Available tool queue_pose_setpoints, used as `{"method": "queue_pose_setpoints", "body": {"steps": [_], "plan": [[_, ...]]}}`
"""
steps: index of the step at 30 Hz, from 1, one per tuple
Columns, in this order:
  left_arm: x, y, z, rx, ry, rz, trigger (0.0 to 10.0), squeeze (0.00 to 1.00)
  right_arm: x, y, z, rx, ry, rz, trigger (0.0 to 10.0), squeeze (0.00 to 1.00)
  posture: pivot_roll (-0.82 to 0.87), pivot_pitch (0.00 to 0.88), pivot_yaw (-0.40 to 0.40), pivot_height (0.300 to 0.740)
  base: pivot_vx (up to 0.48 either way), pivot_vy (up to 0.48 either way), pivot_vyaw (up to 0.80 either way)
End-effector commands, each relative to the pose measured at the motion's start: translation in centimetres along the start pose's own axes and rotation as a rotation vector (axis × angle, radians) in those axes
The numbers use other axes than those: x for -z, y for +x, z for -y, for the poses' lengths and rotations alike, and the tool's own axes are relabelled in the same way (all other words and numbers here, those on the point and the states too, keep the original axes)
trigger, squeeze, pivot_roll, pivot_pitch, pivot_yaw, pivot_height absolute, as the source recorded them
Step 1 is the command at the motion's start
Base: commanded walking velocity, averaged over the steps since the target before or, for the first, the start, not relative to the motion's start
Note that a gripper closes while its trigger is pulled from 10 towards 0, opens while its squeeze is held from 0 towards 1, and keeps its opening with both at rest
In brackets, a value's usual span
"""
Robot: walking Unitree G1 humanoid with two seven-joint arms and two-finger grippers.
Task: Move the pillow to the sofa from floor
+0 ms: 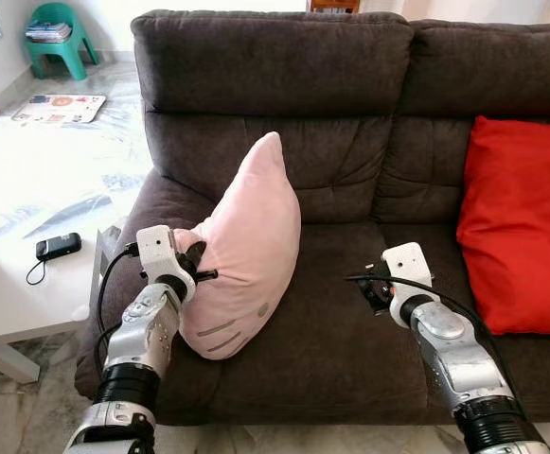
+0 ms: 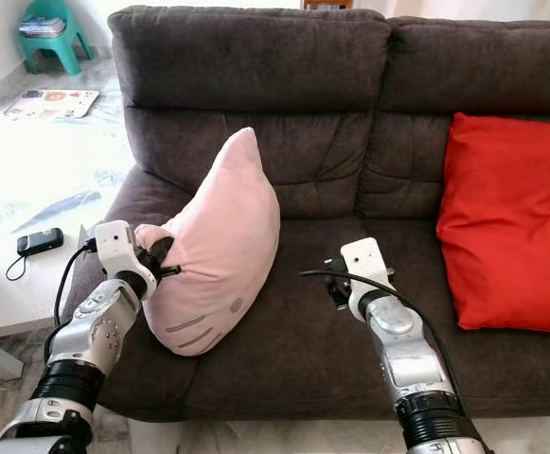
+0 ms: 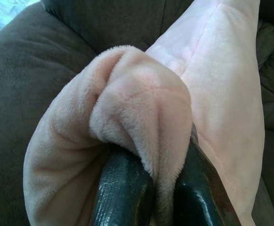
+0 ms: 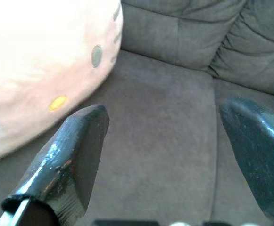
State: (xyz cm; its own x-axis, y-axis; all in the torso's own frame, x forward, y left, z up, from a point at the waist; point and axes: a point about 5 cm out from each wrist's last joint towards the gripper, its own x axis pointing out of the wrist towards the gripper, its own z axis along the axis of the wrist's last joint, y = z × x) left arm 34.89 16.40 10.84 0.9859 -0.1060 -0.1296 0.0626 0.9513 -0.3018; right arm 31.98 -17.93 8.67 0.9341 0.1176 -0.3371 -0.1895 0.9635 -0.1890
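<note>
A pale pink pillow (image 1: 246,251) with a stitched face stands tilted on the left seat cushion of the dark brown sofa (image 1: 331,340), its tip leaning toward the backrest. My left gripper (image 1: 195,263) is shut on a bunched corner of the pillow (image 3: 141,108) at its left side, with the plush fabric pinched between the black fingers (image 3: 122,193). My right gripper (image 1: 371,288) hovers open over the middle of the seat, a little to the right of the pillow (image 4: 42,70), holding nothing; its fingertips (image 4: 80,146) stand wide apart above the cushion.
A red cushion (image 1: 521,227) leans against the sofa's right backrest. To the left is a white low table (image 1: 28,189) with a black device. A green stool (image 1: 59,38) stands at the back left.
</note>
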Motion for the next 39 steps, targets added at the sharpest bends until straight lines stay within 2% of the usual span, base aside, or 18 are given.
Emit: {"method": "queue_pose_setpoints", "body": {"steps": [1, 4, 12, 13, 14, 15, 19, 28, 33, 39], "plan": [[0.0, -0.1, 0.0, 0.014, 0.065, 0.009, 10.0, 0.00, -0.6, -0.3, 0.2, 0.019, 0.038, 0.057, 10.0, 0.00, -0.02, 0.085, -0.034, 0.740, 0.000, 0.000, 0.00], [-0.3, -0.4, 0.0, -0.010, 0.168, 0.058, 10.0, 0.00, -0.6, -0.3, 0.2, 0.041, 0.087, 0.074, 10.0, 0.00, -0.02, 0.084, -0.033, 0.740, 0.000, 0.000, 0.00], [0.1, -0.9, -0.5, -0.045, 0.163, 0.078, 10.0, 0.00, -0.2, -0.4, -0.4, 0.053, 0.120, 0.089, 10.0, 0.00, -0.02, 0.085, -0.034, 0.740, 0.000, 0.000, 0.00], [0.1, -1.0, -0.5, -0.049, 0.160, 0.082, 10.0, 0.50, -0.2, -0.5, -0.4, 0.052, 0.123, 0.093, 10.0, 0.00, -0.02, 0.083, -0.034, 0.740, 0.000, 0.000, 0.00], [0.1, -1.0, -0.5, -0.051, 0.158, 0.084, 10.0, 0.50, -0.3, -0.5, -0.5, 0.052, 0.124, 0.096, 10.0, 0.00, -0.02, 0.083, -0.034, 0.740, 0.000, 0.000, 0.00], [0.1, -1.1, -0.6, -0.058, 0.160, 0.095, 10.0, 1.00, -0.3, -0.5, -0.4, 0.057, 0.131, 0.104, 10.0, 0.00, -0.02, 0.083, -0.033, 0.740, 0.000, 0.000, 0.00], [-0.1, -1.2, -0.8, -0.083, 0.167, 0.119, 10.0, 1.00, -0.5, -0.5, -0.3, 0.067, 0.145, 0.118, 10.0, 0.00, -0.02, 0.082, -0.034, 0.740, 0.000, 0.000, 0.00], [-1.4, -1.5, -1.2, -0.147, 0.109, 0.215, 10.0, 1.00, -0.7, -0.6, 0.0, 0.090, 0.156, 0.138, 10.0, 0.00, -0.02, 0.070, -0.035, 0.740, 0.000, 0.000, 0.00], [-1.9, -1.7, -1.3, -0.157, 0.116, 0.235, 10.0, 1.00, -0.9, -0.6, 0.0, 0.096, 0.165, 0.158, 10.0, 0.00, -0.02, 0.068, -0.035, 0.740, 0.000, 0.000, 0.00], [-2.4, -2.3, -0.4, -0.118, 0.157, 0.257, 10.0, 1.00, -1.0, -0.6, 0.0, 0.099, 0.165, 0.165, 10.0, 0.00, -0.02, 0.062, -0.033, 0.740, 0.000, 0.000, 0.00]]}}
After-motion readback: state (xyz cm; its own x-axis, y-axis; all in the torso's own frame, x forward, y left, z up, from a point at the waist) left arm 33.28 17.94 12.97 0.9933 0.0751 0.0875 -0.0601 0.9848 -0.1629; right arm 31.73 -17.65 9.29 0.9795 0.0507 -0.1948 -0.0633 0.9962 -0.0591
